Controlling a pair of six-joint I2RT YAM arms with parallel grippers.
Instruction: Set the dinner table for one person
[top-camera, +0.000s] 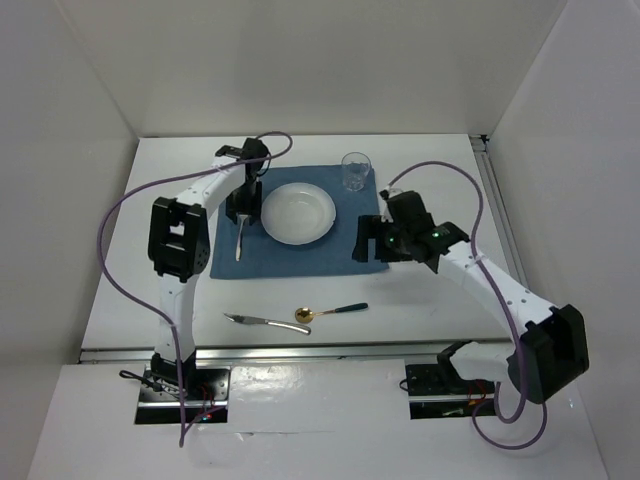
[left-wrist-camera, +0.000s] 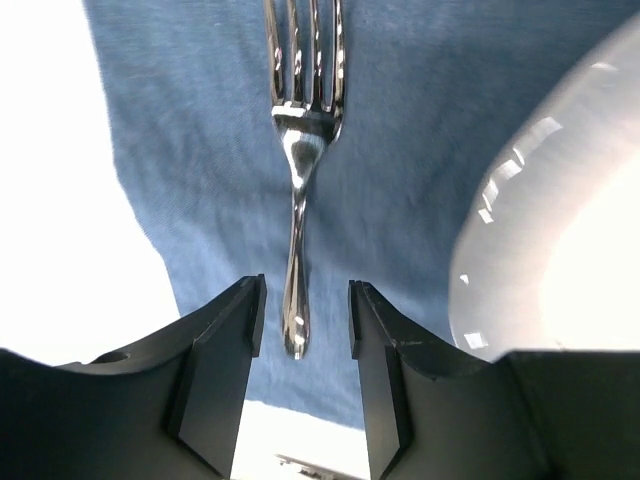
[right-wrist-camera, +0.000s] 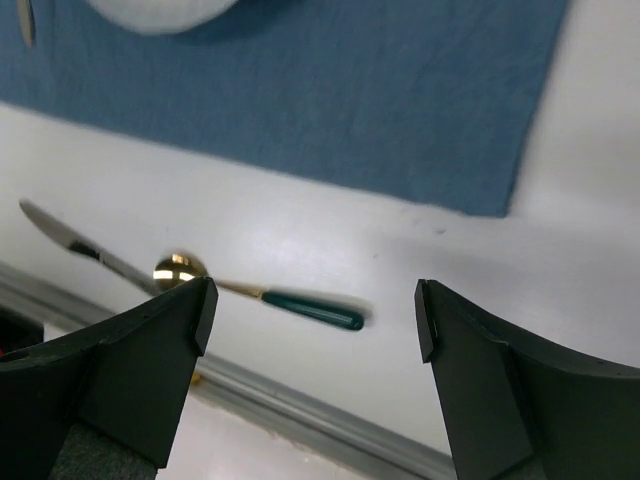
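Note:
A silver fork lies on the blue placemat, left of the white plate. My left gripper hovers over the fork. In the left wrist view the fork lies flat on the cloth, and my left gripper is open, with its jaws on either side of the handle end, not touching it. My right gripper is open and empty above the placemat's right edge. In the right wrist view my right gripper is wide open, with the spoon and knife in sight.
A clear glass stands at the placemat's far right corner. A knife and a gold spoon with a green handle lie on the white table near its front rail. White walls enclose the table.

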